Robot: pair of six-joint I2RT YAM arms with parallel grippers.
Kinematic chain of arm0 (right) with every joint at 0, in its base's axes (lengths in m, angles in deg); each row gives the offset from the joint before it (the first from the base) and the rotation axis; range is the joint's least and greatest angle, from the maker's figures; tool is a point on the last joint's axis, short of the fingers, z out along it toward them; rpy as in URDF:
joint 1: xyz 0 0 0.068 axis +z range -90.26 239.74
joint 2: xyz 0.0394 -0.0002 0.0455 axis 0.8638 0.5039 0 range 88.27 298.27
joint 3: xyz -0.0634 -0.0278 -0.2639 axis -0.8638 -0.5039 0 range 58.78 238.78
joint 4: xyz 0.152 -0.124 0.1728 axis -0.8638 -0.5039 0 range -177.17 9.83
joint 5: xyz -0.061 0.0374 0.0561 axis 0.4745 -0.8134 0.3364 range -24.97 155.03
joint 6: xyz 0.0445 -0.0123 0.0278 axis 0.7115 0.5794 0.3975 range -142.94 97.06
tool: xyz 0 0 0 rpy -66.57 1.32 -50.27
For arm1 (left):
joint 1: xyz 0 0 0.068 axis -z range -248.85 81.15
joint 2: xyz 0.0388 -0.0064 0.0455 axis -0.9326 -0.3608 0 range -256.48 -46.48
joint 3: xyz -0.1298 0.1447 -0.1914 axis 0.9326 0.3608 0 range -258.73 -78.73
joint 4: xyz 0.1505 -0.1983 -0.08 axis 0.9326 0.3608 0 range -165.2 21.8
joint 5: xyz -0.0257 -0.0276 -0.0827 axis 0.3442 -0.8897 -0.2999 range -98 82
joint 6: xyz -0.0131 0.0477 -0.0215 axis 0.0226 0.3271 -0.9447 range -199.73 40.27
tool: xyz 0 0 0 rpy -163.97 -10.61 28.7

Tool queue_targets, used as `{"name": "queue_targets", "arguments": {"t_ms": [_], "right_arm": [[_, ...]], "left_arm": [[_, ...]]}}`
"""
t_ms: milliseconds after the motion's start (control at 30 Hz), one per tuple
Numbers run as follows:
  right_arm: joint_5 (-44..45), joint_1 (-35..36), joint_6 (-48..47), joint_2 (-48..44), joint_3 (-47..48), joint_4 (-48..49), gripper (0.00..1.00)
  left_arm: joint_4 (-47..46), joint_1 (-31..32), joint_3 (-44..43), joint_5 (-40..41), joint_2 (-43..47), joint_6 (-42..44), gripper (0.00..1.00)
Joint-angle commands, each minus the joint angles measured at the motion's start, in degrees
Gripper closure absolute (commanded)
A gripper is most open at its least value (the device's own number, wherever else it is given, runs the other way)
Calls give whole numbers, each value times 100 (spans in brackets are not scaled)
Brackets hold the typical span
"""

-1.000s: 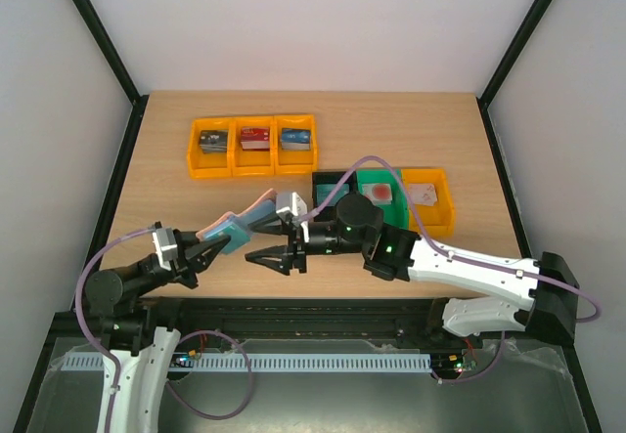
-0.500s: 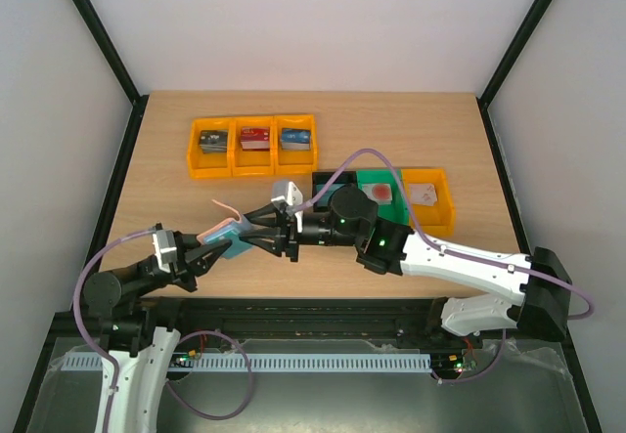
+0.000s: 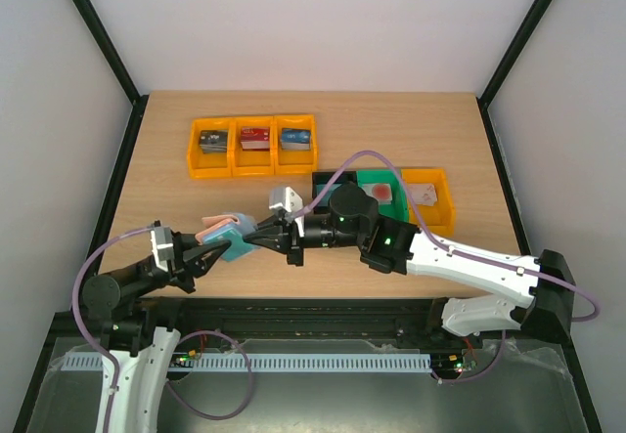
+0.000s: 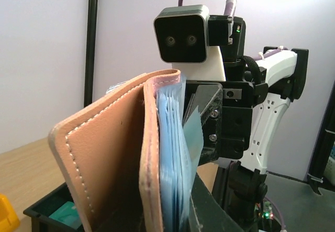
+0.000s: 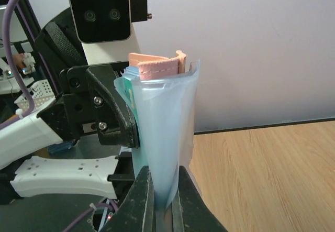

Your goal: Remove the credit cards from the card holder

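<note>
The left tool (image 3: 205, 254) is clamped on the lower end of the holder (image 3: 223, 230) and holds it upright above the near part of the tabletop (image 3: 391, 140), its pinkish-tan outside toward the left wrist camera. The right tool (image 3: 258, 240) is closed on the holder's pale blue inner layer, pinching its free edge. Whether a card lies inside that pinch I cannot tell.

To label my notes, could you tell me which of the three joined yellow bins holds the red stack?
The middle bin: its red stack lies between the dark stack in the left bin and the blue stack in the right bin.
</note>
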Motion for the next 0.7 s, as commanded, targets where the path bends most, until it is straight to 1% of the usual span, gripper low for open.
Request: {"name": "queue_targets", "arguments": {"t_ms": [0,33,100,167,233,400,500,633,667], "right_arm": [[-254,-28,25,88,166,-108,98],[-277,-22,46,33,142,-82,98],[-290,-36,98,-122,63,-10,98],[-234,-65,193,-314,-51,128,98],[-253,-128,267,-485,-152,230,98],[-265,-217,298,-601,-171,129,99],[-372,-264,313,-584,-129,98,98],[-460,-308,300,-627,-107,71,98],[-458,-323,292,-627,-115,49,98]], "left_arm": [[-172,35,-7,-70,86,-307,98],[-163,36,24,25,94,-426,96],[-103,28,89,175,125,-600,85],[-11,19,123,179,169,-569,73],[197,2,73,160,198,-419,68],[583,-79,-82,106,279,-168,66],[685,-141,-115,6,289,-39,68],[789,-174,-127,-81,306,123,79],[790,-181,-141,-131,306,146,80]]}}
